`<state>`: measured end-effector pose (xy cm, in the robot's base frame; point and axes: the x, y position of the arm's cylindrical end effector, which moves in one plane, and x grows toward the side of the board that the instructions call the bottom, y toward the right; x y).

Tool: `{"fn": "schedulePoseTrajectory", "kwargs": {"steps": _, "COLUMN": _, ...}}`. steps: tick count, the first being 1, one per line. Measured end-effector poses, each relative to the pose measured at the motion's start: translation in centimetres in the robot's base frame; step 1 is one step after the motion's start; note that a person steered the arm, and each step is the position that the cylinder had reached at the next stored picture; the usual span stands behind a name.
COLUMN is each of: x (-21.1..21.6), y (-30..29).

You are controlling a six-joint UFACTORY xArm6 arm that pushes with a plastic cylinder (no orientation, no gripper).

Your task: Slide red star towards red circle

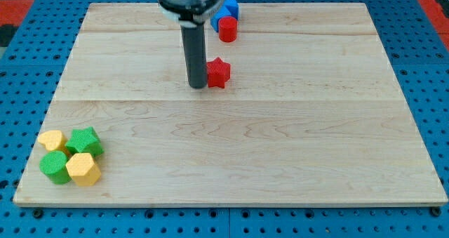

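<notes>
Red star-shaped block (219, 72) is seen at upper centre of the pale wooden board (280, 147), touching my tip (197, 86) on the tip's right. No jaws are fitted; nothing is gripped by the rod. Red cylindrical circle block (226, 29) is located near the view's top, just above the star, beside blue blocks (226, 11). Yellow (52, 140), green (85, 140), green (55, 166) and yellow (83, 169) blocks are clustered bottom-left.

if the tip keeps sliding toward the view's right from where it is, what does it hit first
The red star. My tip sits right at its left side, apparently touching. The red circle lies further toward the view's top, off that line.
</notes>
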<state>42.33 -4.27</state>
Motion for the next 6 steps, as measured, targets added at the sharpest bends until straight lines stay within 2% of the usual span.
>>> {"fn": "schedulePoseTrajectory", "kwargs": {"steps": 1, "x": 1.3, "y": 3.3}}
{"fn": "schedulePoseTrajectory", "kwargs": {"steps": 3, "x": -4.4, "y": 5.2}}
{"fn": "schedulePoseTrajectory", "kwargs": {"steps": 4, "x": -4.1, "y": 5.2}}
{"fn": "schedulePoseTrajectory", "kwargs": {"steps": 5, "x": 0.6, "y": 2.4}}
{"fn": "schedulePoseTrajectory", "kwargs": {"steps": 6, "x": -0.3, "y": 1.5}}
